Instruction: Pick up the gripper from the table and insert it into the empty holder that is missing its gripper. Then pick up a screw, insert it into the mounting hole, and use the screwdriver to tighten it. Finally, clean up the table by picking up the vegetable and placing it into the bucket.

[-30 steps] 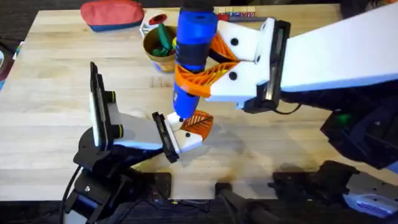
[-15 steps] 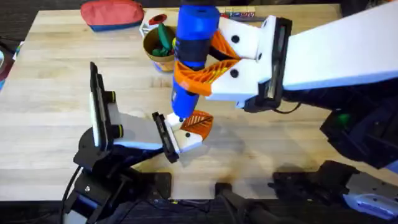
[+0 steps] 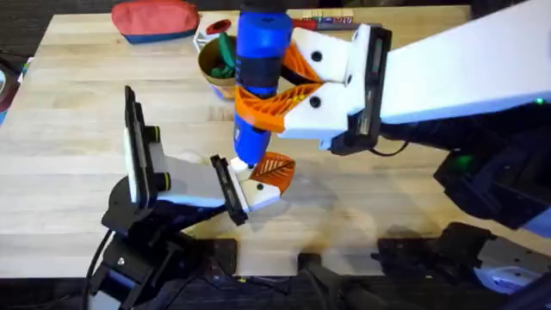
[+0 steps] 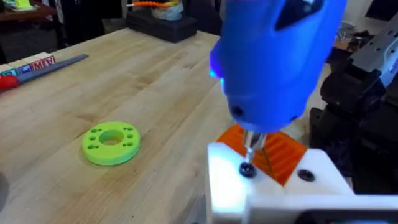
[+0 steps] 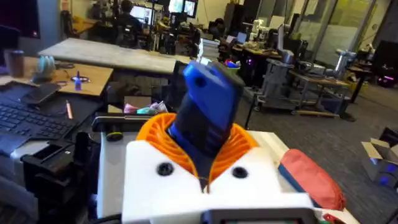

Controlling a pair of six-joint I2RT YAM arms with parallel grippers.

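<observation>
The work surface is a light wooden table; a red pouch lies at its far edge beside the bucket, with a green ring-shaped disc lying apart on the boards. The right gripper is clamped on the upright blue screwdriver, whose bit meets a screw in the white holder carrying the orange gripper; the left gripper is closed. Behind, the right wrist view shows a workshop with desks and equipment.
</observation>
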